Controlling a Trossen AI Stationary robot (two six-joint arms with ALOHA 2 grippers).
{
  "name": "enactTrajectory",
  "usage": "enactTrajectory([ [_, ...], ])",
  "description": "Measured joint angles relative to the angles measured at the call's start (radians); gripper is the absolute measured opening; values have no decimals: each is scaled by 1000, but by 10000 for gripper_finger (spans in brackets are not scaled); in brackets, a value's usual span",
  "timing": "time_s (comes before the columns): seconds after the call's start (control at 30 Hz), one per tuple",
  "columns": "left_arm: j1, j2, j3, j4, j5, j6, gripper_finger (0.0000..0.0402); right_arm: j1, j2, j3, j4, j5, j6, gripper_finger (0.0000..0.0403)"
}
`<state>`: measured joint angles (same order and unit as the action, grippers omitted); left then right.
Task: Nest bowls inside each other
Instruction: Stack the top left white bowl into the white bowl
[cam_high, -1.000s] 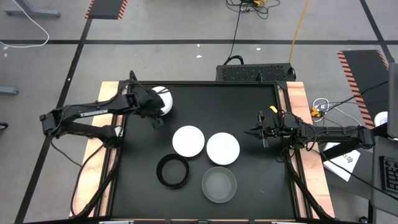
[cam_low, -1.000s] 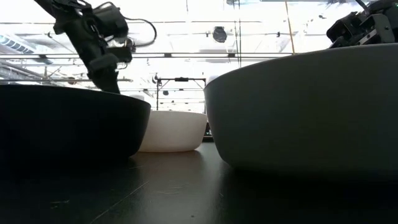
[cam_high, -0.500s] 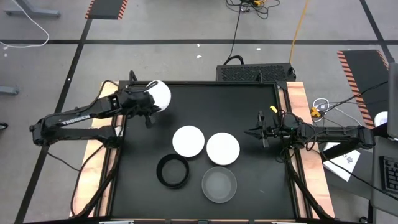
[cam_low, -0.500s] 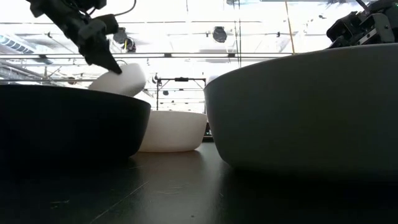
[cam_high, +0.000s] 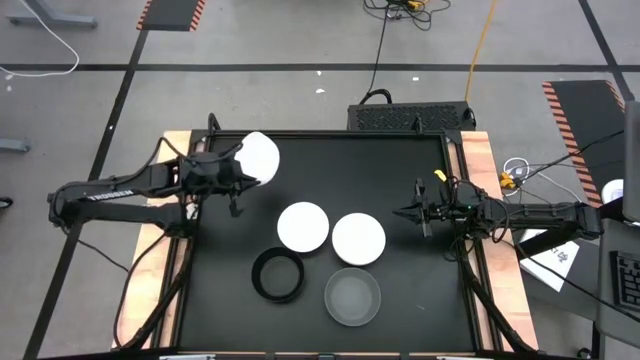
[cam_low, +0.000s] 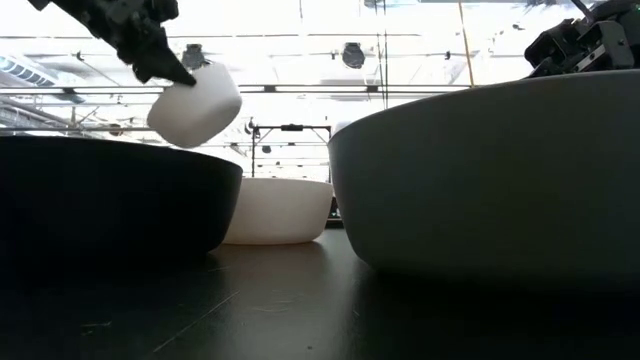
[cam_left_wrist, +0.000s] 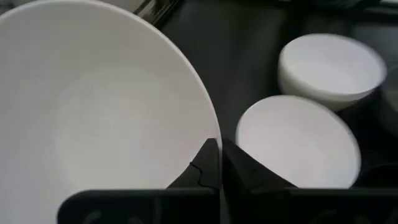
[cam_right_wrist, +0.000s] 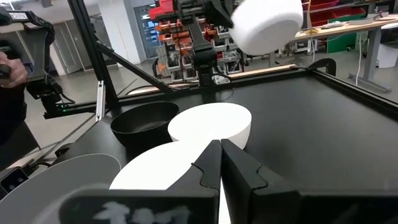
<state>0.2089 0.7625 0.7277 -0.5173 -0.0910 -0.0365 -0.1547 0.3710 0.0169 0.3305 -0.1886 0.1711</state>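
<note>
The left tool (cam_high: 232, 178) pinches a white bowl (cam_high: 259, 157) by its rim, tilted and clear of the surface (cam_high: 400, 200), near its far left corner. Held by one edge, it might swing or slip before reaching the other white bowls (cam_high: 303, 226). The right tool (cam_high: 418, 213), clenched and empty, waits at the right.

lifted bowl (cam_high: 259, 156): white
two bowls at table centre (cam_high: 303, 227) (cam_high: 358, 239): white
ring-rimmed bowl (cam_high: 278, 275): black
bowl at 5 o'clock (cam_high: 352, 296): grey
table top (cam_high: 400, 180): black, wood-edged
floor markings (cam_high: 170, 13): orange-black stripes
</note>
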Motion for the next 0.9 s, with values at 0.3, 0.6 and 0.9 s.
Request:
enactTrajectory([
  [0.3, -185, -19, -28, 155, -181, 30, 0, 0, 0, 0, 0, 0, 0, 0],
  [0.6, -184, -164, -156, 248, -199, 47, 0, 0, 0, 0, -6, 0, 0, 0],
  [0.9, -183, -282, -284, 372, -167, 35, 0, 0, 0, 0, -1, 0, 0, 0],
])
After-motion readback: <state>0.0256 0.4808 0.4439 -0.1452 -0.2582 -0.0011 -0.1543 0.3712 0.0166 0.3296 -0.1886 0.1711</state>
